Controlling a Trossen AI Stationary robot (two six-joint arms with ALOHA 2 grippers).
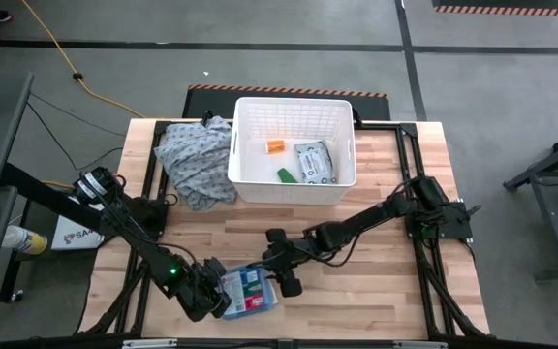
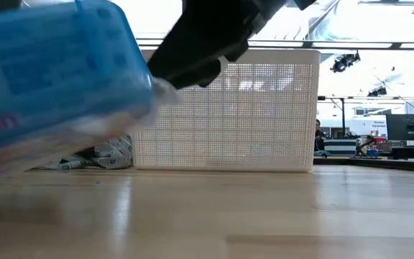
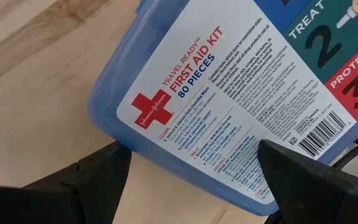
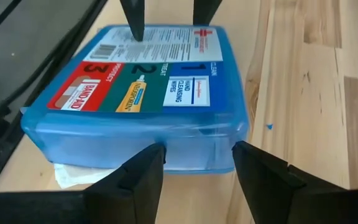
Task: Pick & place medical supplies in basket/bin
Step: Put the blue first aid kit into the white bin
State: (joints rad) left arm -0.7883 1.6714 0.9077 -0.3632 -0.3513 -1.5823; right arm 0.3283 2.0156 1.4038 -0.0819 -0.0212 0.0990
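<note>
A robotics lab or workshop is showing here: a butcher-block table is sitting in a black frame on a bare concrete floor, a yellow cable is trailing across it, and equipment benches are standing under bright windows beyond.

Two dark jointed arms; black cabling along the links; each tool with two tapered matte-black fingers

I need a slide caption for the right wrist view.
Right gripper jaws sit part open by the near edge of the blue first-aid box on the wooden table.
</note>
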